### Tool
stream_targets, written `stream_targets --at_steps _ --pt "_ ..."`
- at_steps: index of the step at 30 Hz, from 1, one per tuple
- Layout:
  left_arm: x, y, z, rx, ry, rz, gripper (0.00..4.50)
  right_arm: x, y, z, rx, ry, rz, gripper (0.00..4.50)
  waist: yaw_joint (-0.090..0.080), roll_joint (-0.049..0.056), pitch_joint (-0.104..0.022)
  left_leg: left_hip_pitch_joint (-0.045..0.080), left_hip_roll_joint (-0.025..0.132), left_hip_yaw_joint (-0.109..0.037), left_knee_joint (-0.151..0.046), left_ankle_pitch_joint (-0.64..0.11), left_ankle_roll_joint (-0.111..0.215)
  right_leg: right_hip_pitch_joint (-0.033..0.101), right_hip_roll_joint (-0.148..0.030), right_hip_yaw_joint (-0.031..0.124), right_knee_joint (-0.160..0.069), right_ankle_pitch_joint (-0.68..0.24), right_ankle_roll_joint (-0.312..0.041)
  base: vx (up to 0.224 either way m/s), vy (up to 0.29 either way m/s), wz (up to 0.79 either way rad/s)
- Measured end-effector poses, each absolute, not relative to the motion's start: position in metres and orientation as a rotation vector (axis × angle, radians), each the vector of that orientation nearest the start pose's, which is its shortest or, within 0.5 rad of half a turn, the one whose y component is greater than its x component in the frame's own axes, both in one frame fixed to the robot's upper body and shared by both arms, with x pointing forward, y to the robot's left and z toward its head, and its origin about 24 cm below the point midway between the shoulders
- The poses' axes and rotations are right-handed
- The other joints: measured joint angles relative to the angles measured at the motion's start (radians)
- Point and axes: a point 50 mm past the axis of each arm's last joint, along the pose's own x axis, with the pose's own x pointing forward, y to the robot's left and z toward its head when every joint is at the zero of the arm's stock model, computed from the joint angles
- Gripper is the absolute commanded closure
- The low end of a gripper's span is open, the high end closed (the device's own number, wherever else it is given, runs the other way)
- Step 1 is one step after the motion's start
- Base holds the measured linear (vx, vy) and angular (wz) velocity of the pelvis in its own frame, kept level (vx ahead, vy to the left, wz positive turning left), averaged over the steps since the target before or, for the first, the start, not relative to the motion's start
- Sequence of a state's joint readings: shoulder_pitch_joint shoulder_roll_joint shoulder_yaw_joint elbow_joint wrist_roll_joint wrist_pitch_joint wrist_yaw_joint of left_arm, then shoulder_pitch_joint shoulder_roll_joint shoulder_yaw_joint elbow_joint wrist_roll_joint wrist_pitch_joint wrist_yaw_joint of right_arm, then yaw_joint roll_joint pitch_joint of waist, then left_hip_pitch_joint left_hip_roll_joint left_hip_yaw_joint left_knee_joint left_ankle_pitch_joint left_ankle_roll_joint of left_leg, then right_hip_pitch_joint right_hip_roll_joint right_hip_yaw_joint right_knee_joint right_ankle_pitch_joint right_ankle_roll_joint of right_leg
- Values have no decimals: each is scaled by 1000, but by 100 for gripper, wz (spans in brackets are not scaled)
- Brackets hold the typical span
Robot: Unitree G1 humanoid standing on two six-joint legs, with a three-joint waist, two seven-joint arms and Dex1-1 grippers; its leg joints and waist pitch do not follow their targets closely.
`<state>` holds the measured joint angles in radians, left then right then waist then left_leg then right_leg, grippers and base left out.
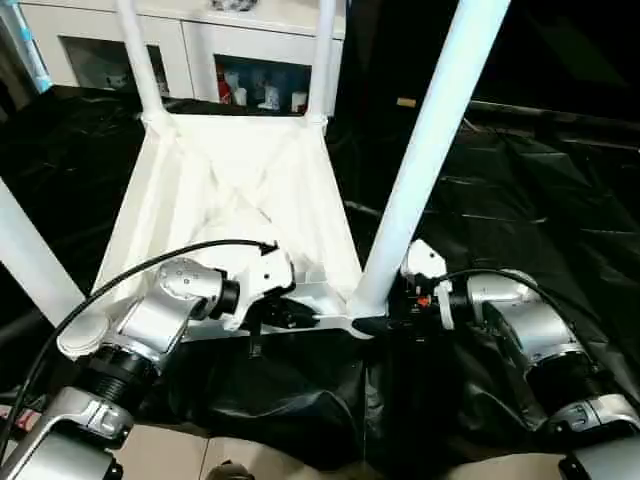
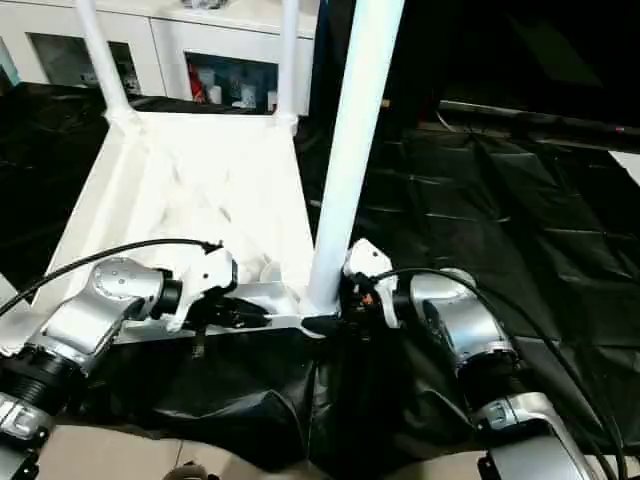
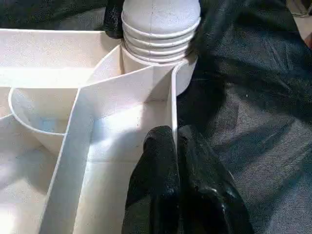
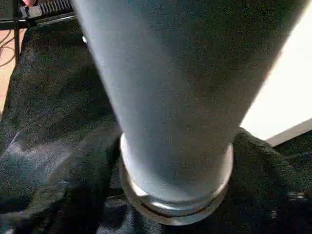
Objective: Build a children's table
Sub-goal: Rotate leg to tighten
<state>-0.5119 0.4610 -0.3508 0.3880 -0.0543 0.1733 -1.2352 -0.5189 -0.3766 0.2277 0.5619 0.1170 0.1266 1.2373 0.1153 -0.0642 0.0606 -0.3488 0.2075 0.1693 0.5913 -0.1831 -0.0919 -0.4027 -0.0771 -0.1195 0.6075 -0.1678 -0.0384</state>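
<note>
Lying upside down on black sheeting [image 1: 520,190], the table [image 1: 235,190] has its ribbed underside facing up and legs sticking up from the corners. Two far legs [image 1: 140,55] stand at the far corners, in front of a white cabinet [image 1: 200,40] with glass doors. Near right leg [image 1: 430,140] is seated in the near right corner socket; another leg [image 1: 30,260] crosses the left edge of the head view by the near left corner.

Left gripper [image 1: 285,312] is at the near rim, just left of the near right leg. Left wrist view: its black fingers [image 3: 161,185] are pressed together, pinching a thin upright rib [image 3: 173,105] of the table that runs to the socket. Threaded base of the near right leg [image 3: 158,24] sits in the socket right behind that rib.

Right gripper [image 1: 392,322] is at the foot of the near right leg, on its right side, wrist turned in toward it. Right wrist view: leg is very close to the camera, with its collar [image 4: 175,195] down in the sheeting. Fingers can't be made out there; can't tell if they're around the leg or just beside it, or how wide they stand.

A black cable [image 1: 130,270] arcs over the left forearm.
</note>
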Motion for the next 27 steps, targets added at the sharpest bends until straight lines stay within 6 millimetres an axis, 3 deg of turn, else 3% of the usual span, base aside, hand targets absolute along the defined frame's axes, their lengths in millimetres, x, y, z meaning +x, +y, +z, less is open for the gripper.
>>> stream_targets --at_steps 4,11,16,22,26,27 --pt "297 138 57 419 456 -1411 450 304 -144 45 -188 416 1338 167 0 -1 0 0 0 0 0 0 0 0 0 0 0 0 0 0 0 0" --pt "298 132 55 417 441 -1384 450 301 -141 38 -137 406 1287 175 1 -3 -2 1 0 0 1 0 0 2 -1 0 0 0 0 0 0 0" --pt "316 121 51 403 431 -1199 450 318 -129 28 -50 357 956 175 -15 -2 -3 11 -1 0 1 0 0 4 -1 -1 0 0 0 0 0 0" --pt "332 101 48 360 443 -1027 450 336 -108 22 38 336 616 176 -33 6 -6 9 0 -3 -1 0 0 7 -1 -8 -16 0 0 0 0 0" --pt "335 97 48 356 441 -999 450 340 -103 23 31 326 558 176 -33 8 -7 8 -1 -2 -1 0 0 8 -1 -6 -24 0 1 0 0 0" --pt "335 96 48 355 441 -1003 450 340 -103 23 29 319 560 120 -32 9 -8 8 -1 -1 -1 0 0 8 -1 -5 -23 0 1 0 0 0"
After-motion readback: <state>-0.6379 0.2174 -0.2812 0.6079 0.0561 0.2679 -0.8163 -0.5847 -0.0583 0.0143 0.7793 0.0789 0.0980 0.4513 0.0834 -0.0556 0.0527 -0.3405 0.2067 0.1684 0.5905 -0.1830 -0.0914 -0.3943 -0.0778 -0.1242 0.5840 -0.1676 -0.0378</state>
